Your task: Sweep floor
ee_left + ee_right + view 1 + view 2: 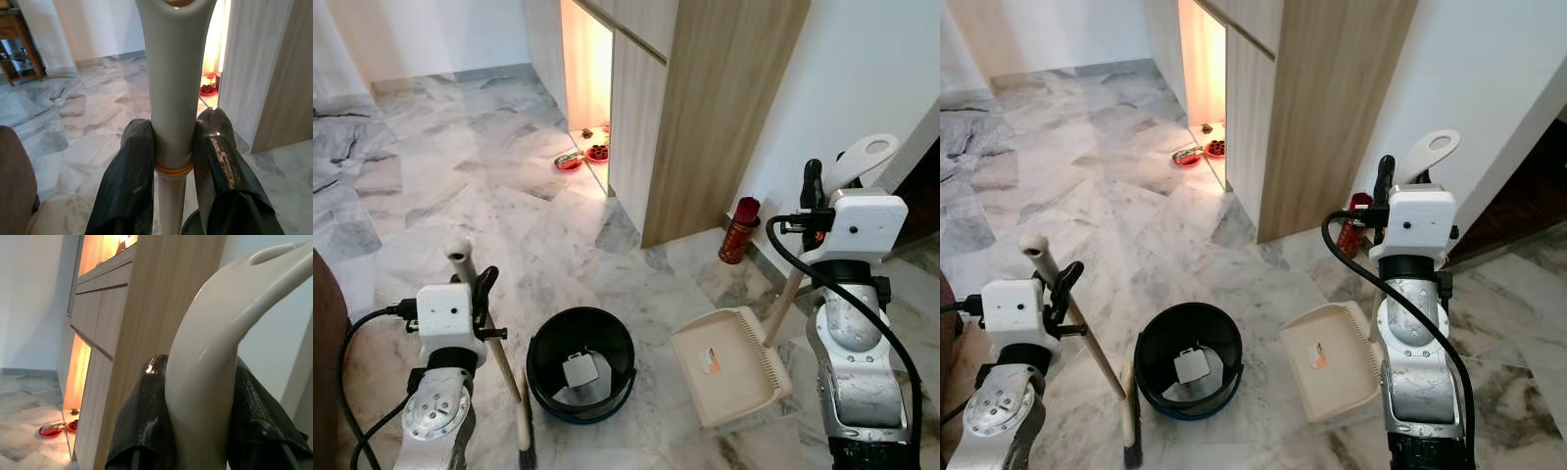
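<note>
Currently the broom point(494, 362) is clamped near its handle top by the left gripper point(171, 161), its long axis slanting down to bristles on the floor just left of the black bucket point(580, 364). Right of the bucket lies the dustpan point(729, 364), its handle gripped by the right gripper point(195, 406), mouth facing the bucket

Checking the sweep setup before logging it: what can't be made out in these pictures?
- Broom bristles: cut off by the left eye view's bottom edge.
- Sticker on the dustpan: too small to read.
- Red dishes by the lit cabinet: contents too small.
- Paper in the black bin: unidentifiable.
</note>
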### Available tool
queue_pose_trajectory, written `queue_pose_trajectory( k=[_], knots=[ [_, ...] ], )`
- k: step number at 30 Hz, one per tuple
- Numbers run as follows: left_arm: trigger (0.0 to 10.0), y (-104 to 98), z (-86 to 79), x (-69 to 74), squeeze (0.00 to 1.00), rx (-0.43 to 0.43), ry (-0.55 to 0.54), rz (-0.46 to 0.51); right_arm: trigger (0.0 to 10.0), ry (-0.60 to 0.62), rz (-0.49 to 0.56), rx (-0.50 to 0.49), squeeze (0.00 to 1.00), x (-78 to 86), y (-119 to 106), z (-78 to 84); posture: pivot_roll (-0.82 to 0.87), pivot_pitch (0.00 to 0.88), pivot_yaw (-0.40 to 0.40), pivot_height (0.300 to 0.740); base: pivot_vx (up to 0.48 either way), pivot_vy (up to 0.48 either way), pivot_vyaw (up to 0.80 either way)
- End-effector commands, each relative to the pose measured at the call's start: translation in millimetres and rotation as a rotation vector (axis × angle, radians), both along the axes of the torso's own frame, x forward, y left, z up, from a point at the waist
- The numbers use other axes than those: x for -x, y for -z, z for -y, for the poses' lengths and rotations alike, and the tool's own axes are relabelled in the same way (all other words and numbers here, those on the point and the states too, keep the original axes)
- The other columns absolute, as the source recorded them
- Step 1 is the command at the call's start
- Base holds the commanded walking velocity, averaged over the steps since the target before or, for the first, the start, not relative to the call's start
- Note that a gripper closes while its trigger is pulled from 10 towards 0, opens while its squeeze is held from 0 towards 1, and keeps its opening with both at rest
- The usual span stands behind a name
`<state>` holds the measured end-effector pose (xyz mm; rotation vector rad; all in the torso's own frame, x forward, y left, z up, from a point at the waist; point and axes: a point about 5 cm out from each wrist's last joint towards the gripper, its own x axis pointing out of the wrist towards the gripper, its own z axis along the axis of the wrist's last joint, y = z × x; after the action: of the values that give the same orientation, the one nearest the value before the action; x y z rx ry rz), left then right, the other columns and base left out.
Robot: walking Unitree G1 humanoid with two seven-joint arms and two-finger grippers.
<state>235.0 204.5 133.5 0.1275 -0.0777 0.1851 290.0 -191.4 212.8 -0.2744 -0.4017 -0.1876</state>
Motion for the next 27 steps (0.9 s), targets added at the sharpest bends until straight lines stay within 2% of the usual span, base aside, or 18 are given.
queue_pose_trajectory(
  k=[1,8,16,27],
  knots=[
    [10.0,-13.6,0.1,3.4,0.00,-0.001,0.008,0.066,10.0,0.014,0.033,0.020,0.00,1.1,-6.8,6.3,-0.01,0.031,-0.043,0.740,0.000,0.000,0.00],
    [10.0,-11.8,1.9,4.8,0.00,-0.002,0.020,0.060,10.0,-0.006,0.025,-0.001,0.00,1.0,-3.2,3.3,-0.02,0.022,-0.039,0.740,0.000,0.000,0.00],
    [10.0,-16.4,8.5,0.6,0.00,0.010,0.029,0.083,10.0,-0.065,0.011,-0.017,0.00,-2.2,-1.0,-10.3,-0.01,0.040,-0.042,0.740,0.000,0.000,0.00],
    [10.0,-16.1,11.3,-1.0,0.00,0.011,0.037,0.081,10.0,-0.108,0.004,-0.029,0.00,-4.1,-1.9,-19.9,-0.02,0.057,-0.039,0.740,0.000,0.000,0.00]
  ],
)
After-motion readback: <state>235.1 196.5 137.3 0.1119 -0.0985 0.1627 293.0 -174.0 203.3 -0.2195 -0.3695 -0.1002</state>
